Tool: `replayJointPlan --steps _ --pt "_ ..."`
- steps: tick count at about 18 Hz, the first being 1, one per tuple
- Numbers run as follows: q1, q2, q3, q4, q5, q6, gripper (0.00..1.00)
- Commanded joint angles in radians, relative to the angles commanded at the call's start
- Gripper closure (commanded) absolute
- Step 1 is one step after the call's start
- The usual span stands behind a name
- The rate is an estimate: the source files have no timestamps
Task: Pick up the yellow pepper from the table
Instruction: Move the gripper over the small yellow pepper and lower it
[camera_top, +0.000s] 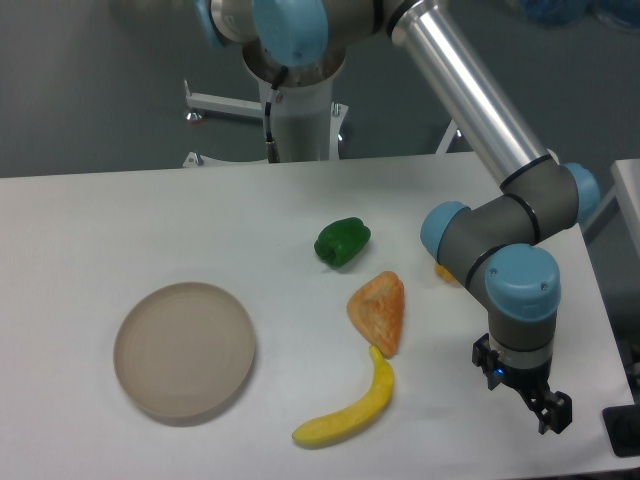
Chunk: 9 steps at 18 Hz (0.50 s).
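yellow pepper (444, 270) – mostly hidden behind arm wrist, on table (120, 220) | gripper (548, 412) well above table, front-right, well apart from it, open | advice – lift, clear wrist, approach from above

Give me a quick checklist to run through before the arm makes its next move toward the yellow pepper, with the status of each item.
1. Small glossy yellow-orange pepper located: not ok, only a sliver shows behind the arm's grey and blue wrist joint.
2. Two-finger gripper over the pepper: not ok, it sits nearer the camera, close to the white table's front right edge.
3. Gripper open: ok, though the fingers are small and dark.
4. Gripper empty: ok, nothing visible in it.
5. Look-alikes told apart: ok, the long curved yellow banana, the orange-tan triangular wedge and the green pepper lie apart from the target.
6. Round tan plate out of the way: ok, far left.
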Motion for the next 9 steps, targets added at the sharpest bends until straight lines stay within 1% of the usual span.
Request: replayJointPlan --steps 4,5,7,9 --pt "0.0 0.011 -0.015 0.0 0.008 -0.005 0.0" --pt "-0.002 0.021 -0.026 -0.002 0.011 -0.008 0.0" --pt "0.0 0.057 -0.064 -0.003 0.017 -0.009 0.0" --pt "0.0 0.103 -0.122 -0.008 0.026 -0.009 0.0"
